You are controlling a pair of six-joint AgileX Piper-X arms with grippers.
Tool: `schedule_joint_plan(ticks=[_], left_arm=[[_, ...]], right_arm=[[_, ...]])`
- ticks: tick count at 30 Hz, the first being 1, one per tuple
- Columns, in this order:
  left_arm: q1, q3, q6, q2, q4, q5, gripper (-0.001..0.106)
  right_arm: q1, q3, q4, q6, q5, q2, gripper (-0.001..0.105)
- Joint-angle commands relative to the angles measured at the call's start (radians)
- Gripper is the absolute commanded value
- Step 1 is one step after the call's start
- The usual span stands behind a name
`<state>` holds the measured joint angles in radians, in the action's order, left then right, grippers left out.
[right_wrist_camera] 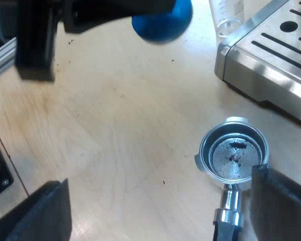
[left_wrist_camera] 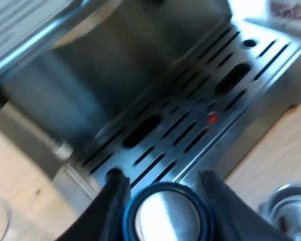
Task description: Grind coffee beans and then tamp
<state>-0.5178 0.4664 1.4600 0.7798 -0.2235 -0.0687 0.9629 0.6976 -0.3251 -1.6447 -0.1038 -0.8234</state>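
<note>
The espresso machine (left_wrist_camera: 140,75) stands just ahead of the left gripper (left_wrist_camera: 163,198), with its slotted drip tray (left_wrist_camera: 190,125) the nearest part. The wooden table (right_wrist_camera: 115,125) lies beneath both arms. On it rests the metal holder (right_wrist_camera: 233,155), basket up with a few dark grounds inside, close by one finger of the right gripper (right_wrist_camera: 160,206). That gripper's fingers are spread wide and hold nothing. The left gripper is clamped on the blue tamper (left_wrist_camera: 165,216), near the tray's edge. A measuring glass (right_wrist_camera: 226,15) stands by the machine's corner.
</note>
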Motion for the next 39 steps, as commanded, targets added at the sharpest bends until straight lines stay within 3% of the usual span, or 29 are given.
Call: schedule_joint_plan(ticks=[1,4,11,20,39], left_arm=[[0.053,-0.007,0.001,-0.008,0.003,-0.113,0.001],[0.104,-0.024,0.001,-0.008,0.003,-0.201,0.001],[0.122,-0.135,0.001,-0.008,0.023,-0.213,0.001],[0.122,-0.291,0.001,0.047,0.293,-0.22,0.001],[0.122,-0.306,0.001,0.37,0.503,-0.221,0.001]], right_arm=[[-0.002,0.006,0.016,-0.018,-0.01,0.006,0.074],[-0.002,0.006,0.016,-0.018,-0.01,0.006,0.074],[-0.002,0.006,0.016,-0.018,-0.008,0.006,0.074],[-0.002,0.006,0.016,-0.016,-0.008,0.006,0.074],[-0.002,0.006,0.014,-0.016,-0.005,0.006,0.074]])
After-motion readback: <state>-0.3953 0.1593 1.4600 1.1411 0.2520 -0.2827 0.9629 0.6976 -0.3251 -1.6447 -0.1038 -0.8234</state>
